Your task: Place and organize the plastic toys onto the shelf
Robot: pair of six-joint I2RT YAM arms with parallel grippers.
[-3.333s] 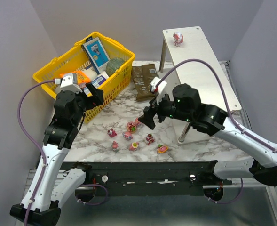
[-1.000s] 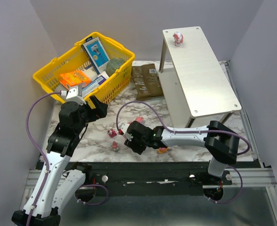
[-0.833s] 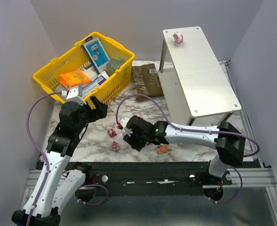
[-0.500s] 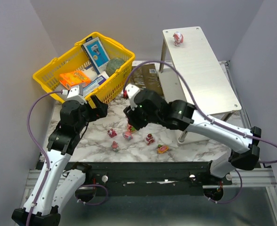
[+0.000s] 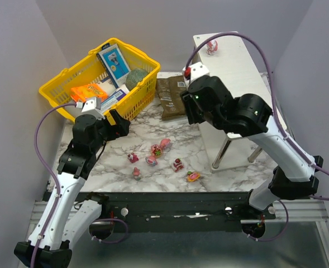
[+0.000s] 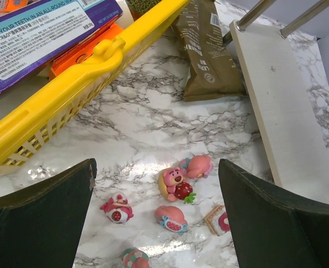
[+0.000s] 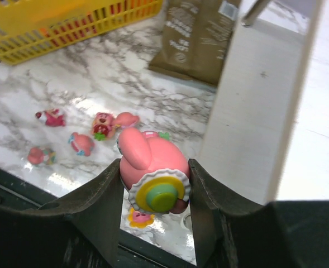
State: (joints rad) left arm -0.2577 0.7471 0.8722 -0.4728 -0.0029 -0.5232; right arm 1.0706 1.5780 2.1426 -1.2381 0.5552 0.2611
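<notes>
Right gripper (image 7: 155, 181) was pinching a pink toy (image 7: 153, 162) up beside the shelf (image 5: 237, 72). Left gripper (image 6: 156, 195) hung spread wide over the other toys (image 6: 178, 184) on the table (image 6: 153, 123).

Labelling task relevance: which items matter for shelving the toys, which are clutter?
Job: pink toy held by right gripper; lone toy on top tier; loose toys on table; shelf.
Lying about: yellow basket, boxes inside it, brown packet.

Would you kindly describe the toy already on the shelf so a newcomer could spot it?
Find the two-tier white-silver shelf right of the yellow plastic basket. At its top board's far end sits a red-and-white plastic figurine, the only toy visible up there.
</notes>
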